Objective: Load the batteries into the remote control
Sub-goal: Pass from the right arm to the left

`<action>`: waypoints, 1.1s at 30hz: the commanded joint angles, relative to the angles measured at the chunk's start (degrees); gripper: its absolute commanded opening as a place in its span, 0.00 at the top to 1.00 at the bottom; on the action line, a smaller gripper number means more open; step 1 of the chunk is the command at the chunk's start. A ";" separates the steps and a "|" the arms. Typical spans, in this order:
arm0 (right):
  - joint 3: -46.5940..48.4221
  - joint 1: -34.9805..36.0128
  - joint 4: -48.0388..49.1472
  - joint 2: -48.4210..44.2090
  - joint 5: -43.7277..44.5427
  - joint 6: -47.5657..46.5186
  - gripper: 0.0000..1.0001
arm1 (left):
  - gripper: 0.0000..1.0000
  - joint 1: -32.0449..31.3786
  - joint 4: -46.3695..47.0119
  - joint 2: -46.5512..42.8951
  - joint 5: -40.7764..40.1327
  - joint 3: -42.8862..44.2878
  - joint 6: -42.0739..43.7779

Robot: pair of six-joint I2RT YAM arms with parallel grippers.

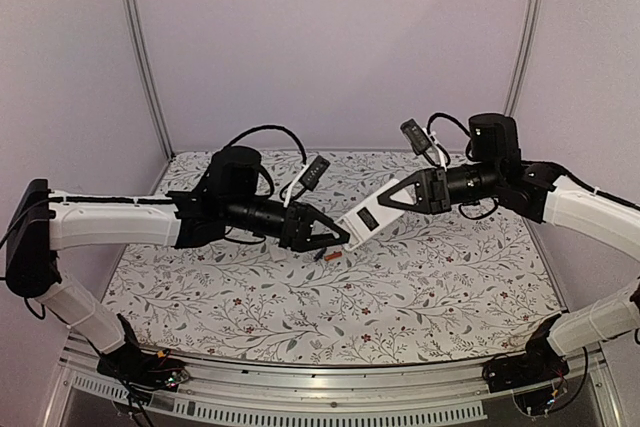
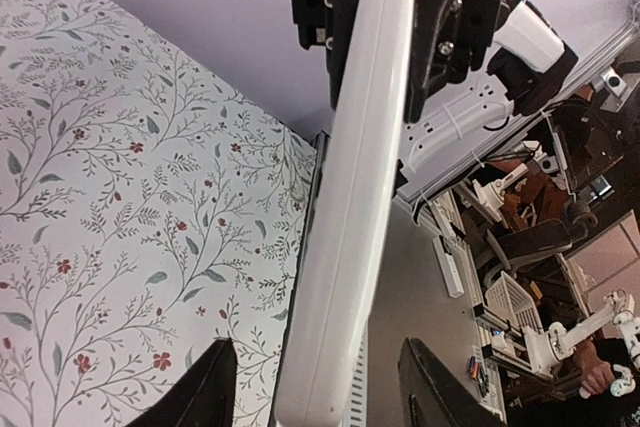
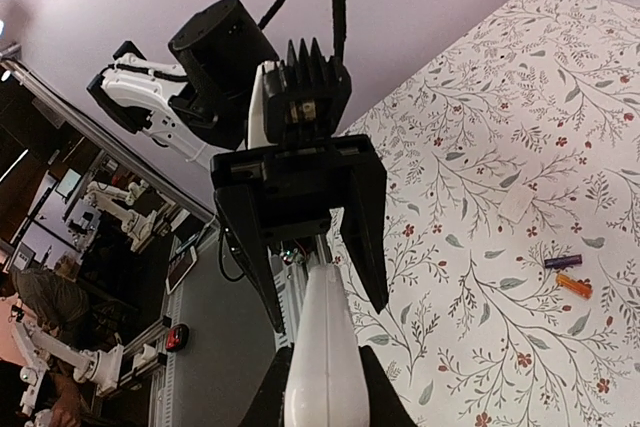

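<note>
The white remote control [image 1: 362,217] hangs in the air over the table's middle, held at one end by my right gripper [image 1: 388,204], which is shut on it. In the right wrist view the remote [image 3: 322,357] sits edge-on between my right fingers. My left gripper [image 1: 333,240] is open, and its jaws stand on either side of the remote's free end with a gap on each side; the remote also shows in the left wrist view [image 2: 350,197]. The orange-red battery [image 3: 573,285] and the dark battery [image 3: 562,261] lie side by side on the cloth, just below the left gripper [image 1: 328,255].
The table wears a floral cloth [image 1: 420,297]. A faint pale flat patch [image 3: 515,205] lies on the cloth beyond the batteries; I cannot tell what it is. Walls close in at the back and sides, and a metal rail [image 1: 330,387] runs along the near edge.
</note>
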 commanded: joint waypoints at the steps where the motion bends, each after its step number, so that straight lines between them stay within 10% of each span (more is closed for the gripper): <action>1: -2.64 0.06 16.11 -2.82 3.68 8.71 1.00 | 0.44 0.36 13.84 -0.74 0.10 -2.82 -6.24; 10: -9.06 0.12 34.67 -4.43 6.20 19.56 1.00 | 0.50 0.36 32.57 -0.75 -1.65 -5.05 -15.52; 21: -11.70 0.71 48.72 -1.42 6.55 28.15 0.98 | 0.75 0.61 34.39 0.47 -3.20 -3.39 -17.20; 33: -12.31 1.78 48.76 -1.08 7.79 27.49 0.96 | 0.71 1.15 36.34 0.66 -5.30 -2.36 -18.75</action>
